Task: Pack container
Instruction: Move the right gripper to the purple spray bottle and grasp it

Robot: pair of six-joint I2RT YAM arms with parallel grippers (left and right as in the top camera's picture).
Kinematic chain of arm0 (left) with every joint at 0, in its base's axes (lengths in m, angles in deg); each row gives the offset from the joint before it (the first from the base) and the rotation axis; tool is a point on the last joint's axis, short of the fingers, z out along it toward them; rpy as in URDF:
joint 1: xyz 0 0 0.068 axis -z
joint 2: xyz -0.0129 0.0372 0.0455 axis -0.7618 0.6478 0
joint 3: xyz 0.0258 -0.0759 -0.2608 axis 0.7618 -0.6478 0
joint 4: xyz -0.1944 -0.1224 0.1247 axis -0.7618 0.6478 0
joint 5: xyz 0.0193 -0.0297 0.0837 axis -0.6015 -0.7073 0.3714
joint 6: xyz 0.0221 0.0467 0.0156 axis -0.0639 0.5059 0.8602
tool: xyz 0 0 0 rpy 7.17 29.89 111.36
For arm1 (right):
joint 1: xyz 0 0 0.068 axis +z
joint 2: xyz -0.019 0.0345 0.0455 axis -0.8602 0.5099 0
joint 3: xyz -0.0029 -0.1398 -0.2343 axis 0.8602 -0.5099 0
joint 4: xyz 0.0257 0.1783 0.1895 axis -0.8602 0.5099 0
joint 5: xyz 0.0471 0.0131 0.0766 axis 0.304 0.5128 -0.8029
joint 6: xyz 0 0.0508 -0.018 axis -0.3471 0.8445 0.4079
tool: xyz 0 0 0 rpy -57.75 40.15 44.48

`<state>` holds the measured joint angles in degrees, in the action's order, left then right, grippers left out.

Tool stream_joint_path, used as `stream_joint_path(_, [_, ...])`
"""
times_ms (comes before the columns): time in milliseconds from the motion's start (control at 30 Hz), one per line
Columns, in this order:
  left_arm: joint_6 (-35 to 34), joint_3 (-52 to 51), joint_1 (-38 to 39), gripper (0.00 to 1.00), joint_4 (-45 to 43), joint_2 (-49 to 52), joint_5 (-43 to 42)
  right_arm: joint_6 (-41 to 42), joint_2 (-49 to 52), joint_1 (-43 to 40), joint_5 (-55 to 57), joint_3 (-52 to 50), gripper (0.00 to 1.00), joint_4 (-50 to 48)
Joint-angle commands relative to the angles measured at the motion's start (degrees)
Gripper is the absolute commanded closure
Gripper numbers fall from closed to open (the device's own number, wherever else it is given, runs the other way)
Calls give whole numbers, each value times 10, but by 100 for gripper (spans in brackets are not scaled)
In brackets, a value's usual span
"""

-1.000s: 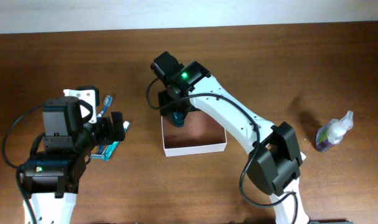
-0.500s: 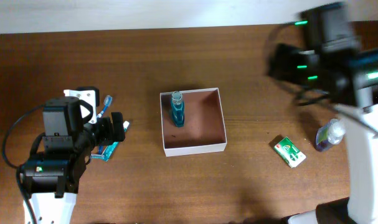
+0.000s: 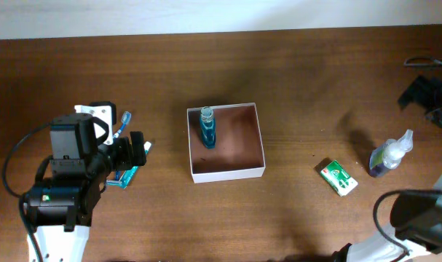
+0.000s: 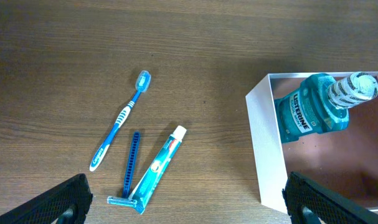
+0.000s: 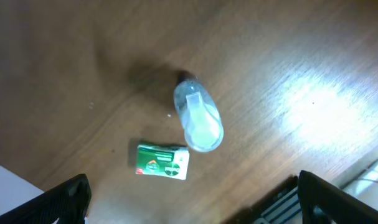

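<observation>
The container (image 3: 228,174) is a square shallow box with white walls and a reddish-brown inside, at the table's middle. A blue mouthwash bottle (image 3: 207,128) stands in its left part. Both also show in the left wrist view, the container's wall (image 4: 263,149) and the bottle (image 4: 313,112). My left gripper (image 4: 189,202) is open and empty, above the table left of the container. My right gripper (image 5: 192,199) is open and empty, high over the far right of the table, above a green carton (image 5: 162,162) and a spray bottle (image 5: 198,118).
A toothbrush (image 4: 121,120), a blue razor (image 4: 129,168) and a toothpaste tube (image 4: 159,167) lie left of the container. The green carton (image 3: 338,177) and the spray bottle (image 3: 390,153) stand to its right. The right arm (image 3: 424,94) is at the right edge.
My right arm has left the container, with the mouthwash bottle staying inside, and has swung to the far right. The left arm has not moved.
</observation>
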<state>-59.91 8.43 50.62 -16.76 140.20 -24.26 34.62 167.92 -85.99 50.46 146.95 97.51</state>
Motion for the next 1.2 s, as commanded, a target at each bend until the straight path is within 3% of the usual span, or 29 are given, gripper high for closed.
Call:
stream_joint_path(0, [-7, 13, 0, 1, 1, 1, -4, -32, 18, -4, -21, -52, 2, -15])
stream_joint_path(400, [-7, 13, 0, 1, 3, 2, -4, -45, 19, -5, -17, -291, 2, -187])
stream_joint_path(833, [-7, 12, 0, 1, 8, 2, -4, -45, 19, -12, -17, -314, 1, -222])
stream_joint_path(1000, [-7, 12, 0, 1, 9, 2, -4, -45, 19, -12, -16, -314, 14, -223])
stream_joint_path(1100, [-7, 12, 0, 1, 10, 2, -4, -45, 19, -14, -15, -314, 32, -224])
stream_joint_path(1167, [-7, 12, 0, 1, 10, 2, -4, -45, 19, -19, -15, -314, 35, -224])
